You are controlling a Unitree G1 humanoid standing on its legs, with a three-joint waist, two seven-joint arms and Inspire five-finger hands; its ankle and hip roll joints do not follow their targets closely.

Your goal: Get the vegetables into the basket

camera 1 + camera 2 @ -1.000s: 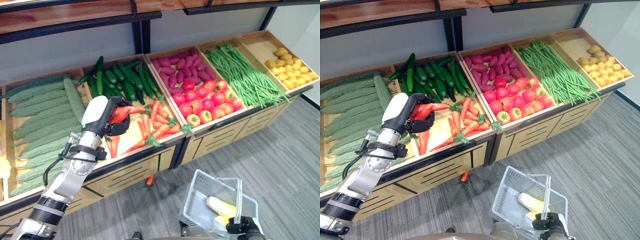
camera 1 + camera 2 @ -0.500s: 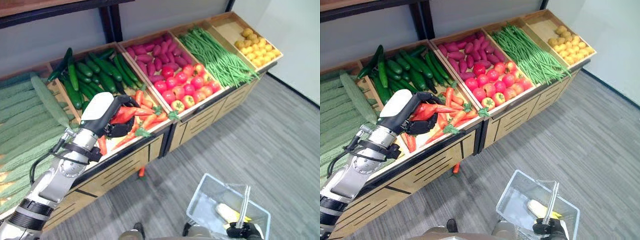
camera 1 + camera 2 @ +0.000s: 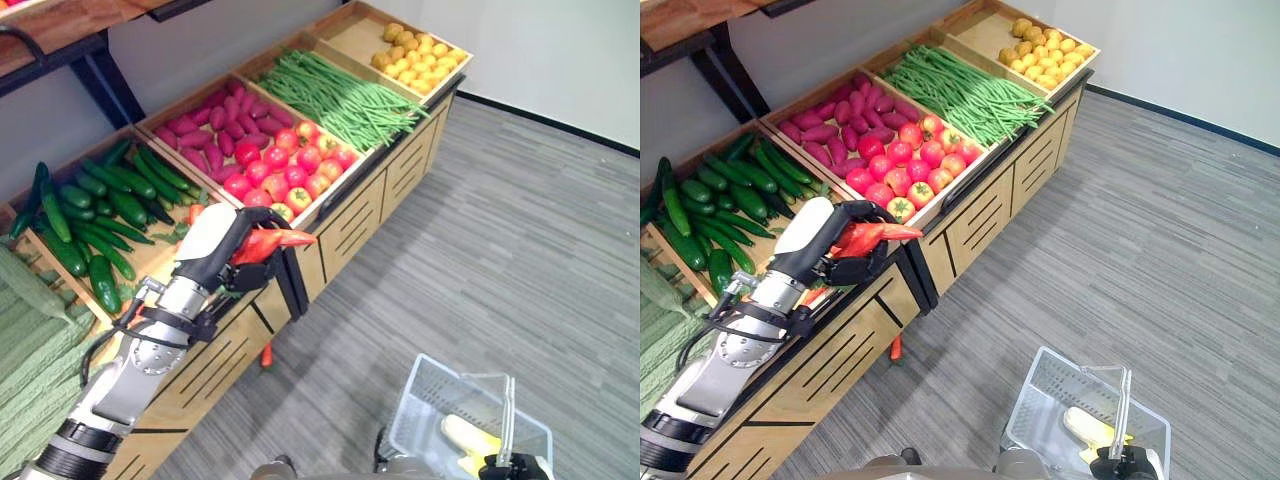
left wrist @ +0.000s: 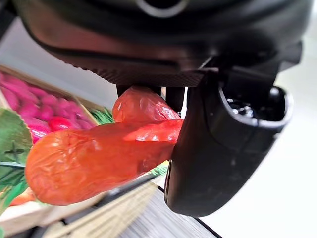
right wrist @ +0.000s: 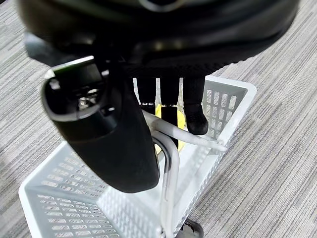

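The left robot hand (image 3: 225, 245) has its fingers curled round a glossy red-orange carrot (image 3: 268, 243), lifted clear of the wooden produce stand (image 3: 345, 215) just beneath it and pointing away from the green cucumbers (image 3: 95, 205) behind the wrist. The right robot hand (image 5: 114, 134) is wrapped round the wire handle of the white mesh plastic basket (image 3: 440, 390), which hangs low over the grey floor, well apart from the left robot hand and already holding a pale yellow corn cob (image 3: 465, 435). This looks like the carrying step: the next move calls for swinging the carrot across above the basket's open top, then letting go.
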